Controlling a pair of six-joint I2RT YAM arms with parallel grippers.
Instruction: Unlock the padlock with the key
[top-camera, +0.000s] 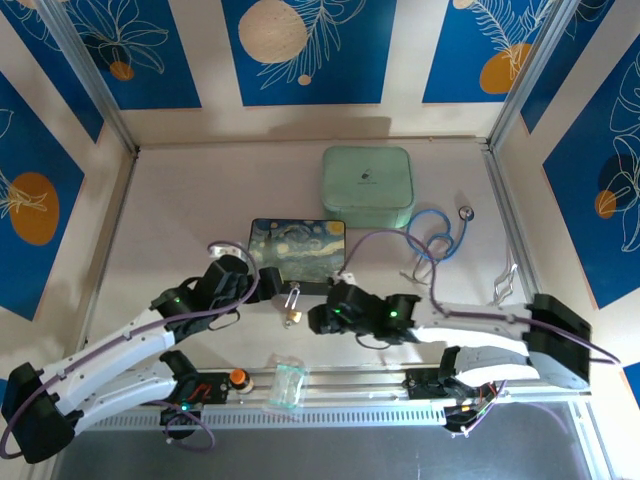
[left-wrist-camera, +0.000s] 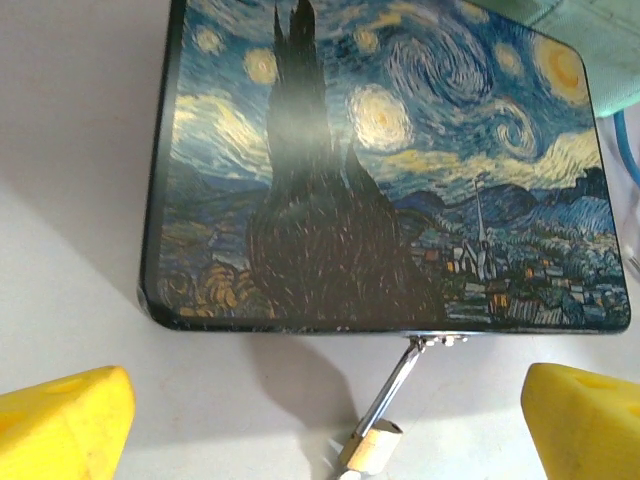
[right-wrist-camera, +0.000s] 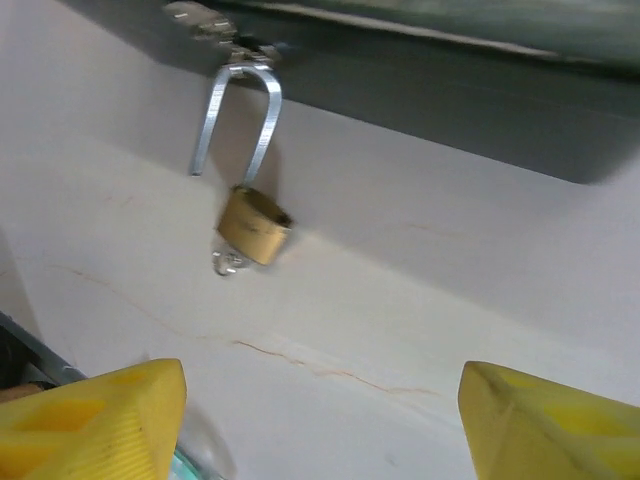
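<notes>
The padlock (top-camera: 293, 312) has a small brass body (right-wrist-camera: 255, 228) and hangs by its silvery shackle (right-wrist-camera: 240, 110) from the hasp of the starry-night tin (top-camera: 297, 247). One shackle leg ends free beside the body. A silvery key head (right-wrist-camera: 228, 263) pokes out from under the body, and a pale tip shows below the padlock (left-wrist-camera: 375, 448) in the left wrist view. My left gripper (left-wrist-camera: 330, 420) is open just to the left of the padlock, with nothing between its yellow fingers (left-wrist-camera: 70, 415). My right gripper (right-wrist-camera: 320, 420) is open too, a short way to the right of the padlock, and holds nothing.
A mint-green case (top-camera: 367, 180) stands behind the tin, with a blue stethoscope (top-camera: 440, 235) to its right. A small bottle with an orange cap (top-camera: 239, 377) and a clear plastic piece (top-camera: 288, 385) lie near the table's front rail. A metal clip (top-camera: 505, 285) sits at the right edge.
</notes>
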